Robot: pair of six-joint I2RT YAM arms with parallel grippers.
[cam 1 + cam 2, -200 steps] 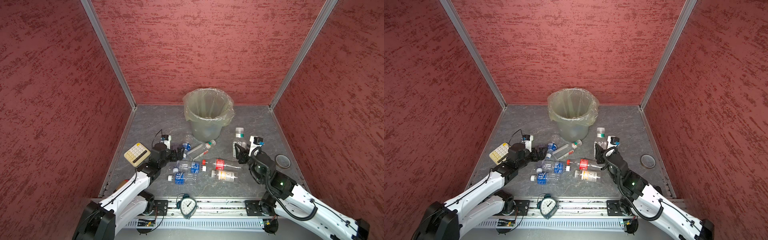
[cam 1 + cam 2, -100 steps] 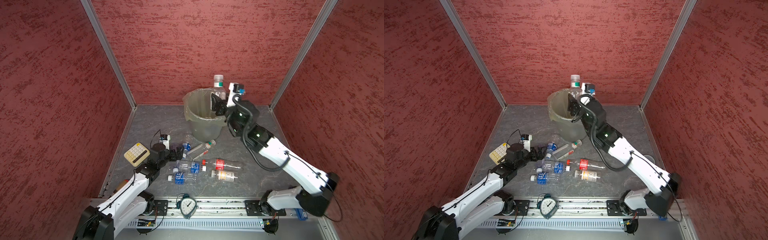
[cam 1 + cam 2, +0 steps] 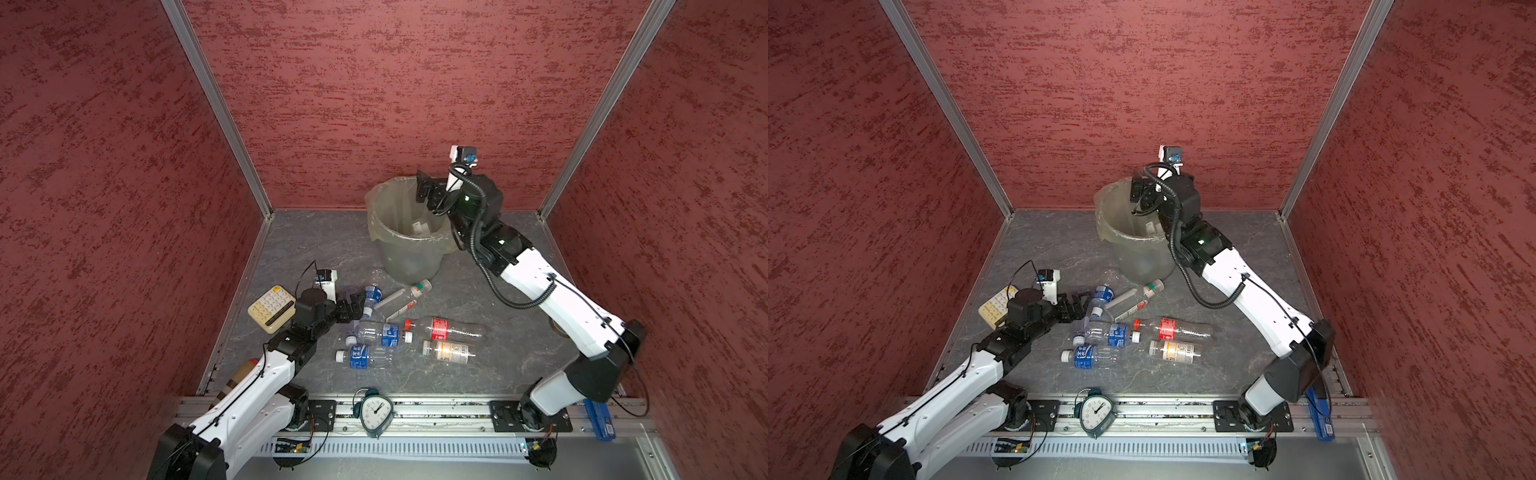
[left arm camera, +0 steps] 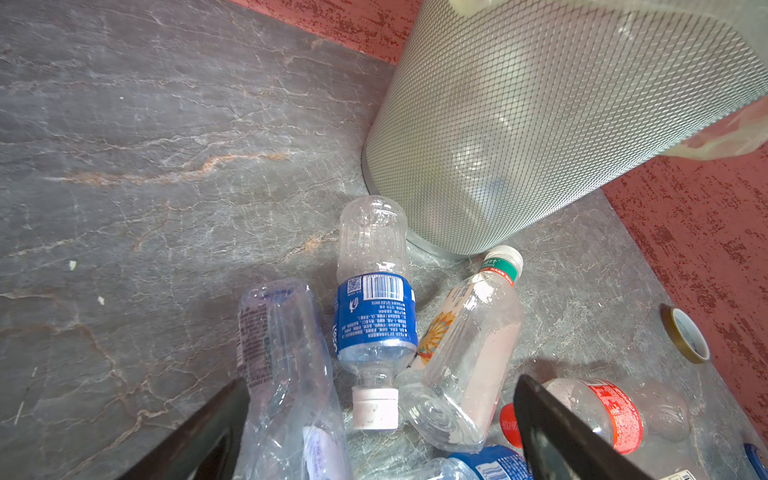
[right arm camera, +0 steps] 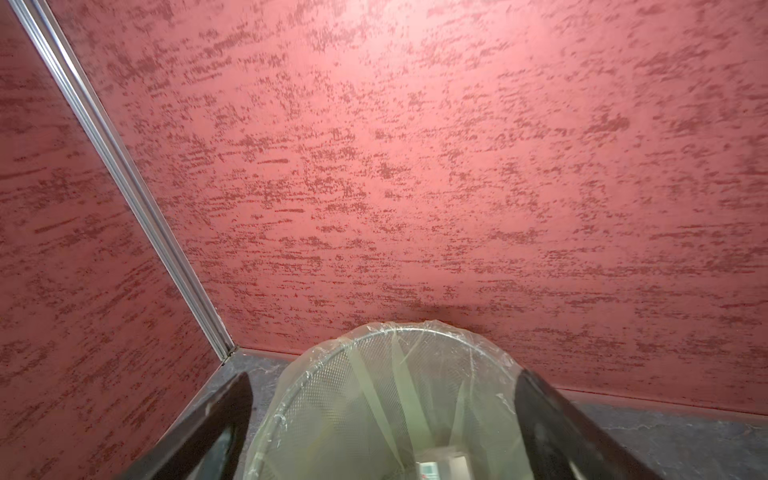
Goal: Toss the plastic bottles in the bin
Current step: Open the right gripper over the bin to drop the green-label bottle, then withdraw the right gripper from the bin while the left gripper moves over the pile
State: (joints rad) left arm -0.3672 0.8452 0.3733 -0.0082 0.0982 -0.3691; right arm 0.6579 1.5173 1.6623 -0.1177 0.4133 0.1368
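Observation:
The bin (image 3: 409,249) (image 3: 1138,253) stands at the back, lined with a yellowish bag. My right gripper (image 3: 424,193) (image 3: 1139,195) hangs open over its rim, holding nothing. In the right wrist view a bottle (image 5: 436,467) lies at the bottom of the bin (image 5: 332,395). Several plastic bottles lie on the floor in front: a blue-label one (image 3: 372,294) (image 4: 376,316), a white-yellow one (image 4: 465,353), a crumpled clear one (image 4: 286,357) and a red-label one (image 3: 442,328). My left gripper (image 3: 356,301) (image 4: 382,381) is open, low over them.
A cream calculator (image 3: 272,307) lies beside my left wrist. A teal alarm clock (image 3: 375,411) stands on the front rail. A tape roll (image 4: 685,332) lies by the right wall. Red walls enclose three sides.
My right arm swung up from the floor with a clear bottle to above the bin and opened; the bottle dropped in. The left arm barely moved.

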